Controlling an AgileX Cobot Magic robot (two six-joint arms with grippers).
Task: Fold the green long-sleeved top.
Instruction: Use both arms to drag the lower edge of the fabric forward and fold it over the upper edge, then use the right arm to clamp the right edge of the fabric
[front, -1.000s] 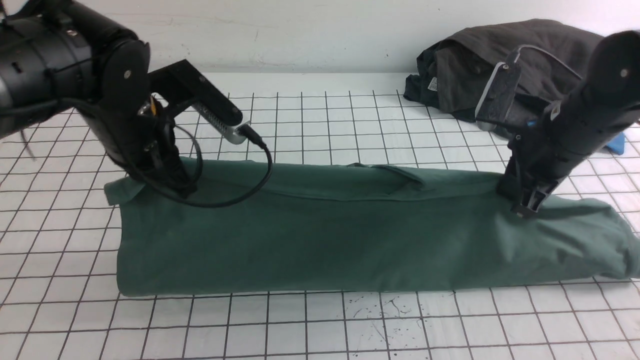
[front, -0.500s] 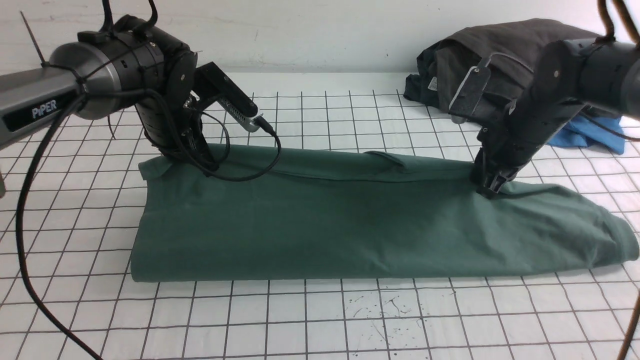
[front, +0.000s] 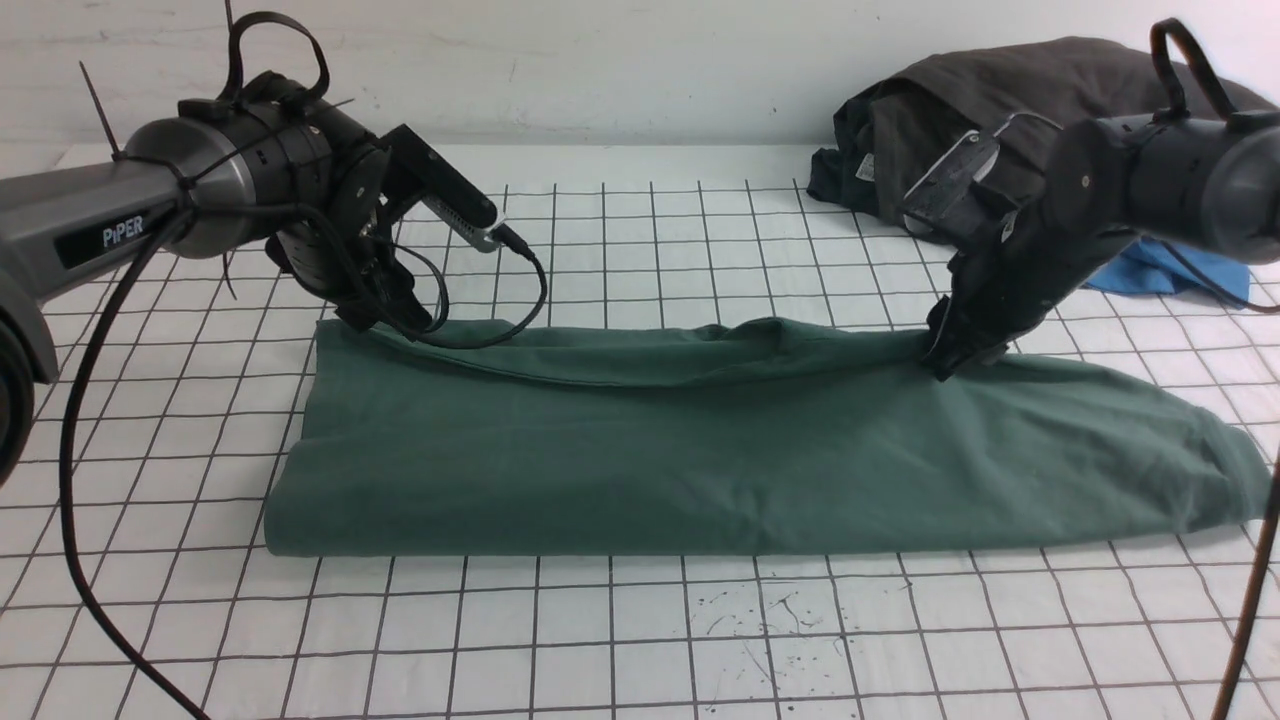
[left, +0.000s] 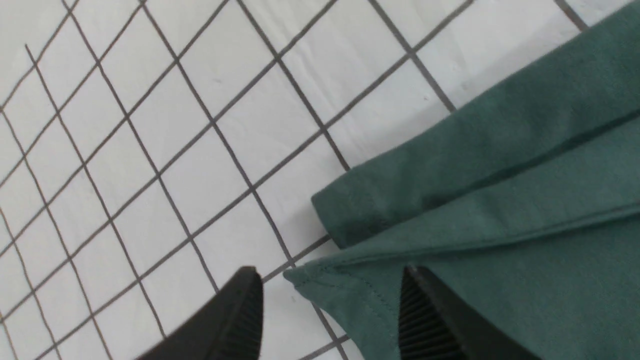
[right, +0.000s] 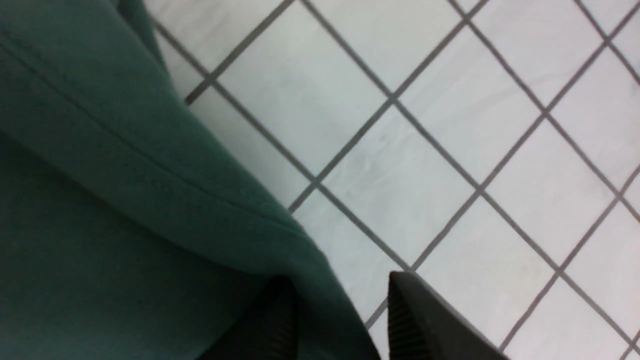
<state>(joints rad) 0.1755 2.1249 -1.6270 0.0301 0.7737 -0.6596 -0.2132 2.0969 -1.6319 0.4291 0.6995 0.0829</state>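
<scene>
Over the last 1 s both arms moved away from the camera, taking the top's rear edge w/ them. The near fold edge shifted back too, and the cloth sat flatter.

Top lay mid-tabletop as a long L-R band, doubled, fold edge nearest the camera.

L hand: fingers apart, hem corner loose between them, not pinched.

R hand: also apart, cloth edge in the gap, tabletop visible beside it.

Judgement: lengthwise fold appeared done, release under way. Next req. is to withdraw w/o snagging the hem, then fold crosswise.
</scene>
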